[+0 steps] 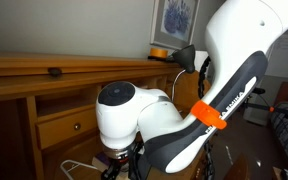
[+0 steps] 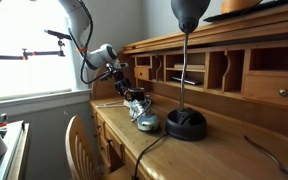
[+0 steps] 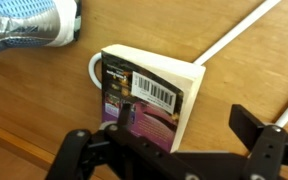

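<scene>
A paperback book (image 3: 149, 95) with a purple cover and a white barcode label lies flat on the wooden desk (image 3: 234, 80). In the wrist view my gripper (image 3: 184, 121) hovers just over it, open. One black finger (image 3: 124, 112) is over the cover and the other finger (image 3: 249, 125) is over bare wood to the right, so the book's page edge lies between them. Nothing is held. In an exterior view the gripper (image 2: 134, 97) points down at the desk close to a shoe (image 2: 145, 121).
A blue and white sneaker (image 3: 29, 25) lies beyond the book. A white frame (image 3: 234, 35) runs diagonally across the wood. A black desk lamp (image 2: 187, 118) stands near the shoe. Desk cubbies (image 2: 199, 70) line the back, and a wooden chair (image 2: 79, 145) stands in front.
</scene>
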`<action>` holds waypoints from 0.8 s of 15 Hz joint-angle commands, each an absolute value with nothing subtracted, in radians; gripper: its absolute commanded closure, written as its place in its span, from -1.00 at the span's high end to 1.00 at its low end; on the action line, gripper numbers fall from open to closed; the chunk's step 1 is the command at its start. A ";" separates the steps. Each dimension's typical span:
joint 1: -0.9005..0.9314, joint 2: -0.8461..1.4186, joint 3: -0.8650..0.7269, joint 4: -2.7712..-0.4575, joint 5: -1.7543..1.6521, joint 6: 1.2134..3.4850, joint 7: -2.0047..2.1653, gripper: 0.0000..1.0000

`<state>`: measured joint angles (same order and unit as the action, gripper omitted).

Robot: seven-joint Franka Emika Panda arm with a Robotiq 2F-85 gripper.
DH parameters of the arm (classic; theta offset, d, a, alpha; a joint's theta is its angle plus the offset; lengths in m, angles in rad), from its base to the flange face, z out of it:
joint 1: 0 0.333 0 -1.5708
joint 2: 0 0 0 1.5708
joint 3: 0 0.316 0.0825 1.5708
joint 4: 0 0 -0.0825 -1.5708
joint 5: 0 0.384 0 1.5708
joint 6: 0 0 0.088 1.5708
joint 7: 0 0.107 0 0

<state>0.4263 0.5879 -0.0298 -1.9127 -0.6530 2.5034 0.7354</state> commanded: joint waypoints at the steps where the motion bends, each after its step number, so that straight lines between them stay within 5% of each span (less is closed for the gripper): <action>1: 0.449 0.633 -0.069 -1.900 -0.706 2.570 0.783 1.00; 12: 0.458 0.662 -0.115 -1.880 -0.744 2.568 0.812 1.00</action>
<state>0.4448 0.6516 -0.0948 -1.8926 -0.7157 2.5633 0.7760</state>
